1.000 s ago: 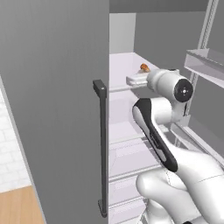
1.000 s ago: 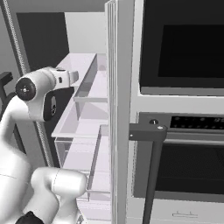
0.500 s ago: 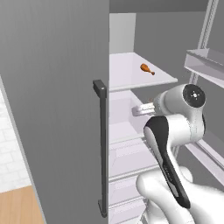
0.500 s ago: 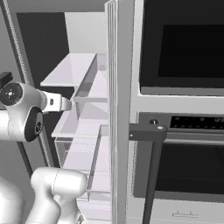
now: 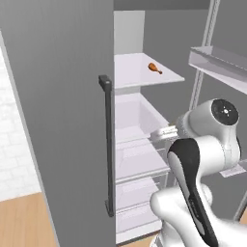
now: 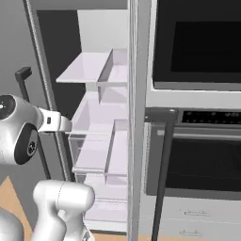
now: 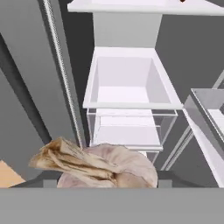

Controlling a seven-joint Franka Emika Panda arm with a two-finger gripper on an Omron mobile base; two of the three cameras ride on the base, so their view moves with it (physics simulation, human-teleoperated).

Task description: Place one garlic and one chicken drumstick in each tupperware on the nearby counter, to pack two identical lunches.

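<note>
You are looking into an open fridge (image 5: 140, 120) whose grey door (image 5: 62, 111) is standing at the left of the left base view, a dark vertical handle (image 5: 107, 144) running down its edge. Inside, a pale upper shelf (image 5: 144, 72) is sitting above a white bin (image 7: 131, 83), and a clear drawer (image 7: 131, 127) is lying just under that. Beside the fridge, a dark wall oven (image 6: 197, 42) is stacked over a second oven (image 6: 202, 160) behind the right fridge door's black bar handle (image 6: 162, 164)

Papery, matt garlic (image 7: 105, 168) at lower centre; glossy drumstick (image 5: 155, 68) upper centre; smooth translucent plastic drawers (image 7: 127, 87).
</note>
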